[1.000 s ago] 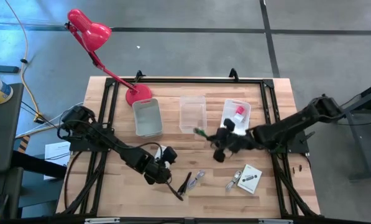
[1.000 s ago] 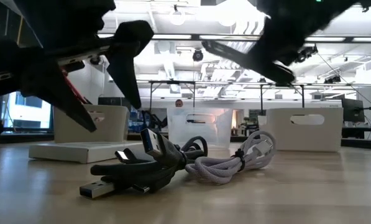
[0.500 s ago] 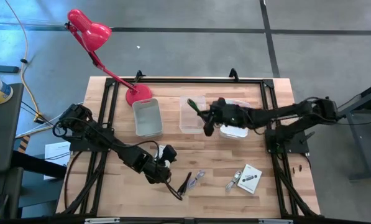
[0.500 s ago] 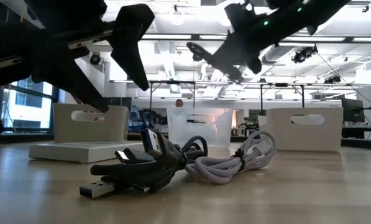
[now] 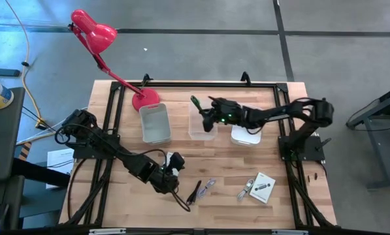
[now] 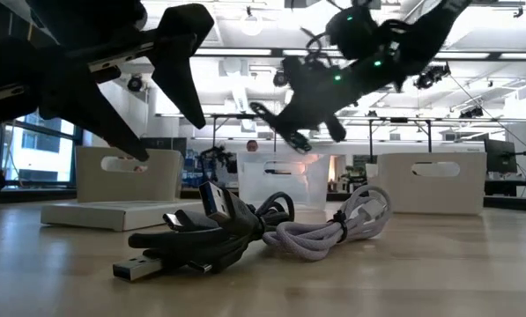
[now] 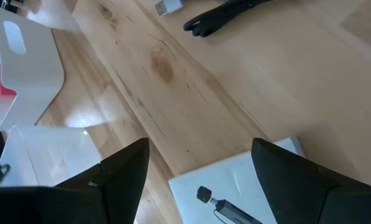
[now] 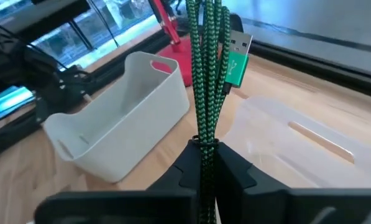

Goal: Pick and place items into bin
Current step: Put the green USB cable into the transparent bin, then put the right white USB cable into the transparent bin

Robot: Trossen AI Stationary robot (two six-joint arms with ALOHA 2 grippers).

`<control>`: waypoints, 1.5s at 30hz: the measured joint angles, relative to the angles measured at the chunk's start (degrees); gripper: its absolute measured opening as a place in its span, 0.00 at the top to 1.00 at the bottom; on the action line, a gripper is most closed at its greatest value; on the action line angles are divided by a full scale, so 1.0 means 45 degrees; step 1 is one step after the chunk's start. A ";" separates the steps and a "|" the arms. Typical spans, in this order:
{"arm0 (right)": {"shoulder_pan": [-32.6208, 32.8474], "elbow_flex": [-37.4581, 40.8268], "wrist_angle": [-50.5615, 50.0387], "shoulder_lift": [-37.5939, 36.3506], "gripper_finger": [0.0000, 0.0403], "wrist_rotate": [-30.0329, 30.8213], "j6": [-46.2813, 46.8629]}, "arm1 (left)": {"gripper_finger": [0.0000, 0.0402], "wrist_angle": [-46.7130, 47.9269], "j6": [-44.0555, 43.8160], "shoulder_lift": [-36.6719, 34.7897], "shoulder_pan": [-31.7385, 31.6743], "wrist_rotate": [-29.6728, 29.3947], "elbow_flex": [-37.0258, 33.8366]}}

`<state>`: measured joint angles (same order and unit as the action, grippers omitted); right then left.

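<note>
Right claw [image 8: 204, 163] clamps a green cable [image 8: 205, 74] just above the clear bin [image 5: 202, 119], grey bin [image 5: 155, 123] beyond it, while the left claw [image 7: 201, 163] hangs wide over a white card [image 7: 247, 190].

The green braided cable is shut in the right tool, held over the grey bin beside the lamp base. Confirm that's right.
Not quite. The right tool is shut on the green braided cable, but the high view shows it over the clear bin, not the grey bin beside the lamp base.
</note>
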<state>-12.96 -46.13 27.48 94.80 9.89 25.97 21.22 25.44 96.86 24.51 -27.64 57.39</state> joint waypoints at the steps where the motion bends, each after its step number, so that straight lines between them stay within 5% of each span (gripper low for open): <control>1: -0.0011 -0.0323 -0.0195 0.0256 0.97 0.0003 0.0031 | 0.32 -0.0001 0.0002 0.0000 0.0000 0.0000 0.0000; 11: -0.0002 -0.3775 -0.5560 0.1792 0.86 0.1215 0.0228 | 0.33 0.0490 -0.0373 0.0000 0.0137 -0.0102 0.0000; 23: 0.0413 -0.3919 -0.6084 0.1757 0.96 0.1439 -0.0797 | 0.33 0.0713 -0.0421 0.0005 0.0175 -0.0204 0.0000; 32: 0.1557 -0.3909 -0.7011 -0.0008 0.93 0.1377 -0.3654 | 0.33 0.0542 -0.0392 -0.0034 0.0165 -0.0311 0.0000; 45: 0.4813 -0.3909 -1.4105 -0.2474 0.88 0.0640 -0.3447 | 0.33 -0.0099 0.0065 -0.0049 0.0141 -0.0578 0.0000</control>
<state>8.70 -63.72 -36.00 83.67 12.77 10.46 20.77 25.74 96.64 25.15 -30.24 57.39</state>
